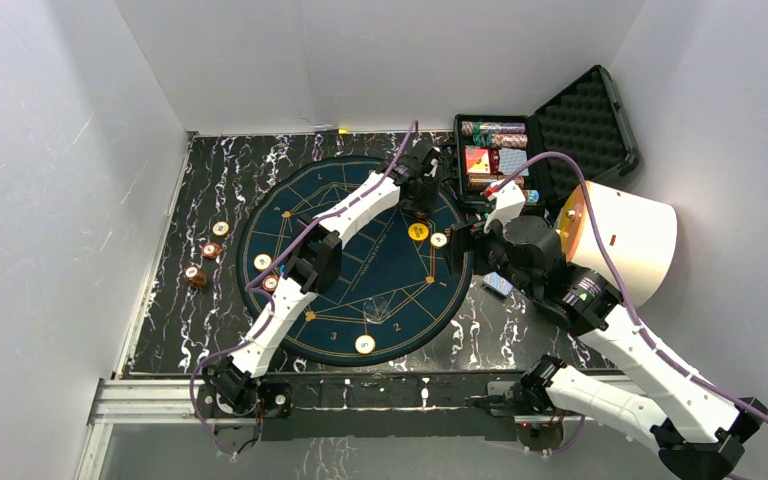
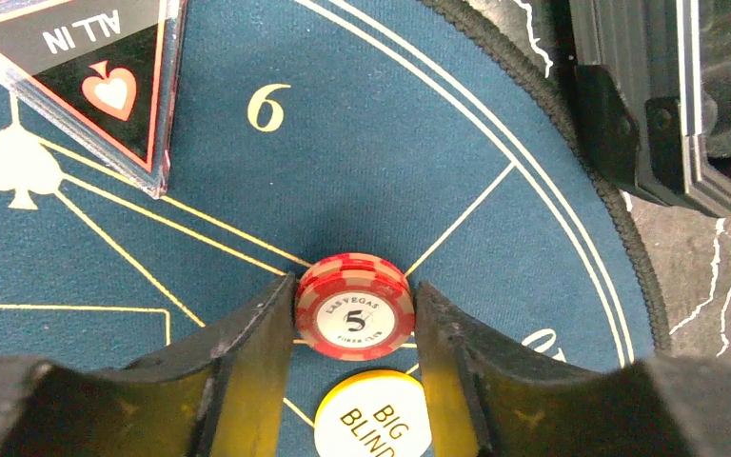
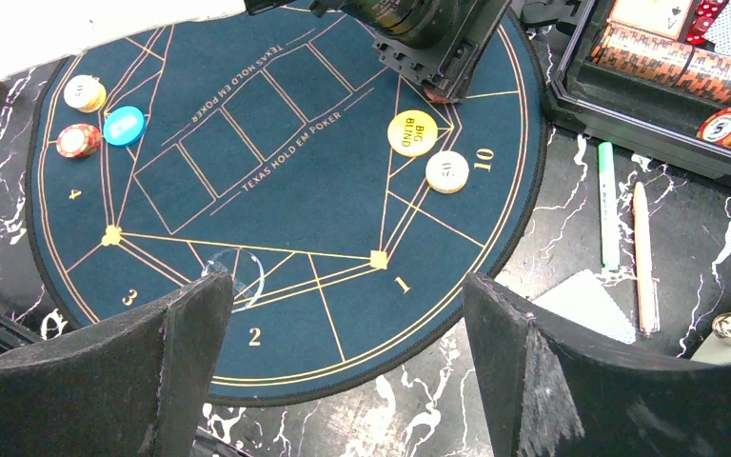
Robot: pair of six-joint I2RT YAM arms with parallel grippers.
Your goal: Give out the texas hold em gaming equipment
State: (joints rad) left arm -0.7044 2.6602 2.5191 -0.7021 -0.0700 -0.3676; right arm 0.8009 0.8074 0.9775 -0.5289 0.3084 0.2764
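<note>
Though hidden overhead, left gripper — wrist view — clasps red chip.

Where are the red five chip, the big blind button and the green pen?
red five chip [image 2: 354,307], left wrist view, white centre label
big blind button [image 3: 412,132], right wrist view, yellow face centre
green pen [image 3: 608,209], right wrist view, midway along barrel

Green pen beside tan pen, big white cylinder — orange end

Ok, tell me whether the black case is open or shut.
Open. The case has its foam-lined lid leaning back, and the chip rows inside lie uncovered.
</note>
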